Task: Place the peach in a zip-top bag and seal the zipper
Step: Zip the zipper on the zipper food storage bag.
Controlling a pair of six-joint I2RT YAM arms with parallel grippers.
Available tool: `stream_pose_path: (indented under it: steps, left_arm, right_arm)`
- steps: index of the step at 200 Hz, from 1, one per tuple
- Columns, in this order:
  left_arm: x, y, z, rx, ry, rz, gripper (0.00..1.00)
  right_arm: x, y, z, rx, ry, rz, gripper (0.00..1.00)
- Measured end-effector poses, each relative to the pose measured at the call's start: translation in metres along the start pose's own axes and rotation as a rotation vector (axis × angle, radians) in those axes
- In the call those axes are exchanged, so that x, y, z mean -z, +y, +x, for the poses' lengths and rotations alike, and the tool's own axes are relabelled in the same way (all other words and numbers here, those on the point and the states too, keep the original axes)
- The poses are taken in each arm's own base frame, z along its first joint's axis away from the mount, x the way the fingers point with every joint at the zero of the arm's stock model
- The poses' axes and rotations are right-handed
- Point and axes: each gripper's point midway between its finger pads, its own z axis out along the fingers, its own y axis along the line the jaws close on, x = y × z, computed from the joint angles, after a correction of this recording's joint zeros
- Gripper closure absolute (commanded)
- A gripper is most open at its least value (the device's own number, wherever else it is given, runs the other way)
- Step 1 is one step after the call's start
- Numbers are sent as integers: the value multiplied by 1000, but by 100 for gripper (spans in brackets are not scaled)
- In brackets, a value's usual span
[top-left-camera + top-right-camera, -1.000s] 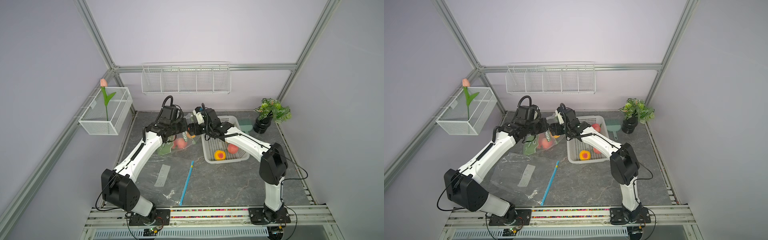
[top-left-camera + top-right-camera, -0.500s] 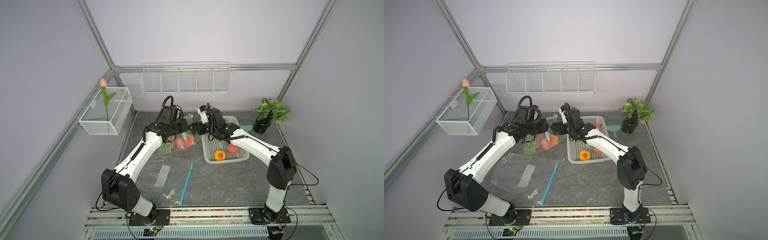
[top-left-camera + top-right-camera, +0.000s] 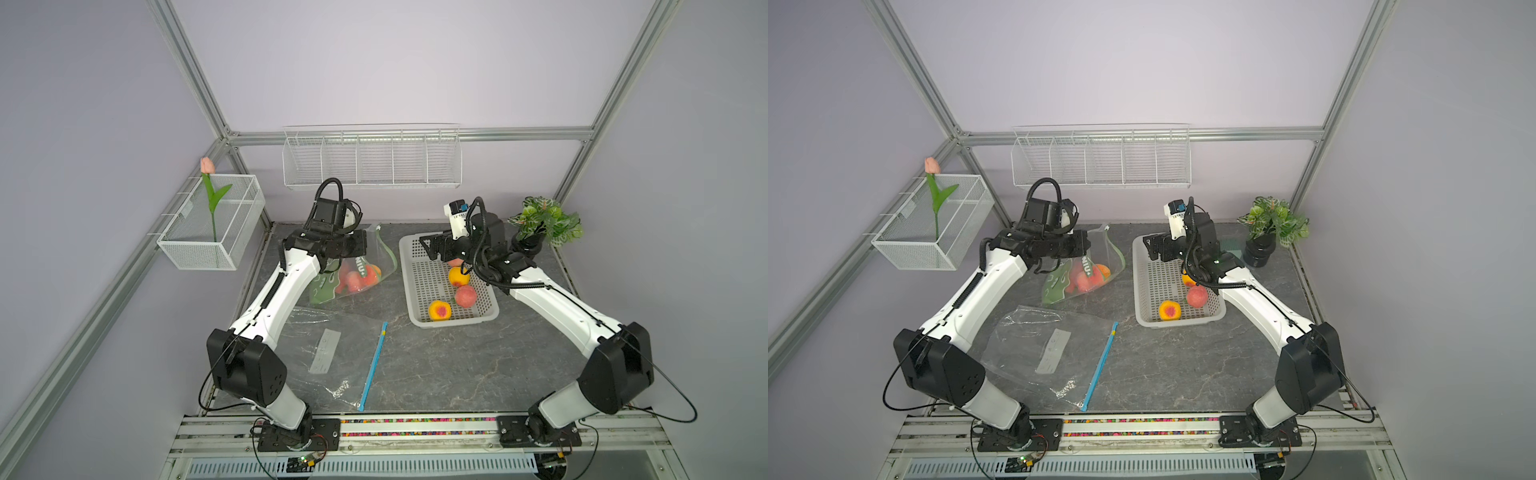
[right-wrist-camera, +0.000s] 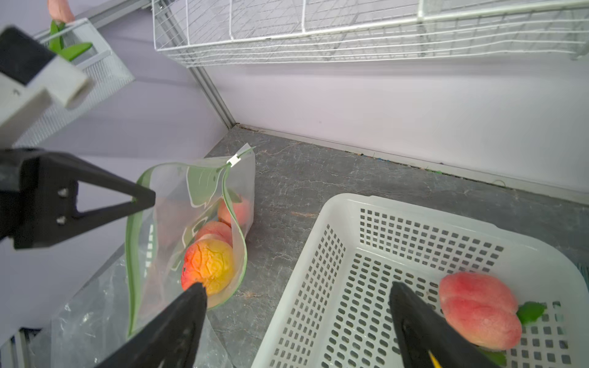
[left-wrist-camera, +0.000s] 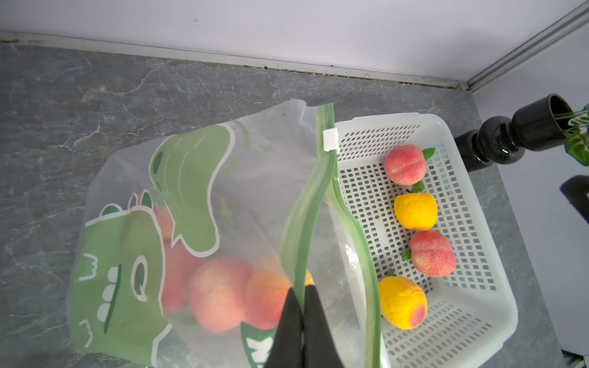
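The zip-top bag [image 3: 359, 272] with a green dinosaur print stands at the back of the table. My left gripper [image 5: 302, 288] is shut on one side of its green zipper edge and holds the mouth open. Several peaches lie in the bag, with a yellow-red peach [image 4: 208, 264] nearest the mouth. The white slider [image 5: 330, 139] sits at the far end of the zipper. My right gripper [image 4: 297, 286] is open and empty, hovering over the rear left corner of the white basket [image 3: 406, 272]. In the basket lie several more peaches [image 3: 465, 296].
A clear bag [image 3: 328, 353] with a blue zipper [image 3: 374, 365] lies flat near the front. A potted plant [image 3: 540, 224] stands behind the basket at the right. A wire shelf [image 3: 372, 158] hangs on the back wall, and a wire basket with a tulip [image 3: 212, 224] on the left.
My right gripper has drawn back from the bag's mouth to above the basket's corner, empty. The yellow-red peach now lies in the bag. The left arm has moved a little.
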Motion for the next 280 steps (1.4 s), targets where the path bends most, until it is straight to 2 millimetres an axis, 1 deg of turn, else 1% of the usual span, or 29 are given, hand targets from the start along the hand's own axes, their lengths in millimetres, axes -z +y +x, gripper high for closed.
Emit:
stream_pose_path:
  steps: [38, 58, 74, 99, 114, 141, 147, 171, 187, 197, 228, 280]
  left_arm:
    - [23, -13, -13, -140, -7, 47, 100]
    - [33, -16, -18, -210, -10, 67, 100]
    - [37, -17, -15, -261, 8, 88, 100]
    - [40, -18, -1, -328, 60, 124, 100]
    - [41, -21, 6, -362, 86, 155, 100]
    - [42, -26, 15, -406, 111, 200, 100]
    - [42, -27, 17, -412, 115, 208, 100]
    - [41, -30, 27, -424, 140, 240, 100]
    - [40, -30, 31, -426, 152, 251, 100]
    - [40, -30, 32, -427, 154, 255, 100]
    - [42, -33, 33, -434, 149, 272, 100]
    - [45, -36, 33, -435, 145, 285, 100]
  right_arm:
    - [0, 6, 21, 197, -4, -63, 10]
    - [1, 7, 24, 280, -2, -94, 11]
    - [3, 8, 23, 338, -10, -122, 13]
    - [6, 11, 23, 437, -22, -175, 19]
    - [8, 17, 24, 502, -31, -217, 23]
    - [9, 30, 27, 597, -48, -303, 39]
    - [8, 33, 28, 615, -52, -325, 42]
    - [3, 39, 37, 666, -57, -392, 44]
    - [-2, 40, 42, 697, -59, -414, 45]
    - [-5, 40, 45, 714, -61, -422, 43]
    - [-15, 41, 45, 792, -95, -421, 46]
    - [-27, 54, 42, 886, -158, -426, 49]
